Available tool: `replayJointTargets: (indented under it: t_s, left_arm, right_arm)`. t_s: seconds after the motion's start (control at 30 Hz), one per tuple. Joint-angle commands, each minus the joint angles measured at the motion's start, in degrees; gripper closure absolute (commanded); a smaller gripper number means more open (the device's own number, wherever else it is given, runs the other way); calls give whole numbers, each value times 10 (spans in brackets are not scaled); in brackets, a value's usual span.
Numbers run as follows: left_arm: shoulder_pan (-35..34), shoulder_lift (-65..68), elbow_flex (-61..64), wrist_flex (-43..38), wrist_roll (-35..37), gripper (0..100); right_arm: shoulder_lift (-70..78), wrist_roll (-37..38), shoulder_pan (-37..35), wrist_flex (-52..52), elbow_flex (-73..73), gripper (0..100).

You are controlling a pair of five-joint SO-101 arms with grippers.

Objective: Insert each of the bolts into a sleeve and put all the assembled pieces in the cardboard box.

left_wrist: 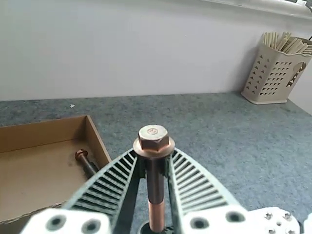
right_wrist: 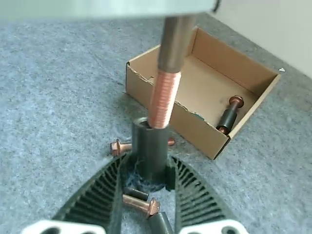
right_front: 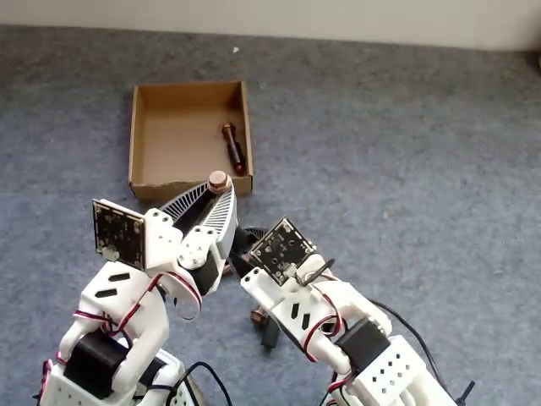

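clamped in left gripper (left_wrist: 154, 156): copper hex-head bolt (left_wrist: 153, 138), threads down | clamped in right gripper (right_wrist: 148, 165): dark cylindrical sleeve (right_wrist: 150, 144), bore up, aligned for insertion

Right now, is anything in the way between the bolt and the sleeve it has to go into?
No, nothing visible. The left end effector holds the bolt with its threaded tip right at the open mouth of the sleeve, which the right end effector grips upright. Loose bolts lie lower, on the carpet.
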Motion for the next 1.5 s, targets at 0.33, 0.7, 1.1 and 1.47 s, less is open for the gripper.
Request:
replayJointTargets:
  t_s: [0.33, 0.7, 1.1, 1.47]
  left_arm:
    - [7, -13, 18, -17, 4, 995]
    - [6, -153, 95, -36, 4, 995]
    - [-43, -153, 106, -55, 8, 995]
    - [2, -153, 106, -52, 5, 995]
  right_arm:
    - [-16, 5, 15, -21, -43, 993]
    - [-16, 4, 15, -21, -47, 993]
    - [-16, 4, 12, -21, -48, 993]
    - [-16, 6, 12, -22, -49, 993]
